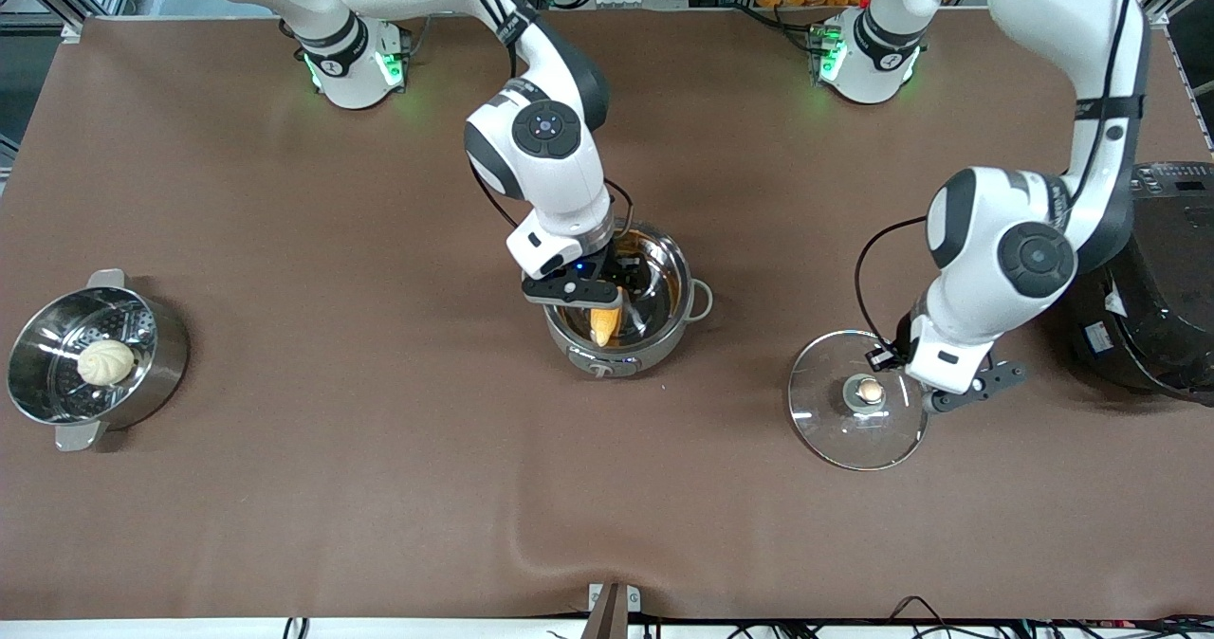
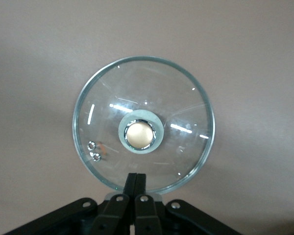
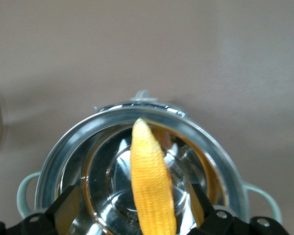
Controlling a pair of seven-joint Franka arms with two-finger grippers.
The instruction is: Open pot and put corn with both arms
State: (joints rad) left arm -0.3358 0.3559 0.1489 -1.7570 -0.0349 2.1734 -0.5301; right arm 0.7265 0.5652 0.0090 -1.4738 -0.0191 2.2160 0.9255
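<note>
Now the right gripper point(image 1: 601, 300) releases the corn point(image 3: 152, 181) over the open pot point(image 1: 670, 328), while the left gripper point(image 2: 135, 183), fingers together, hovers over the lid point(image 1: 830, 430) lying at the pot's three o'clock.

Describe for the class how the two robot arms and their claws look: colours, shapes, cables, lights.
Both arms are glossy white rounded segments with black joint bands and round dark-grey joint caps. Thin black cables run along them. Green lights glow at each base. The right black two-finger claw shows a small blue light; the left black two-finger claw has silver screws.

Shiny steel pot point(image 1: 621, 312), clear glass lid point(image 1: 856, 400), matt brown tablecloth point(image 1: 379, 487).
</note>
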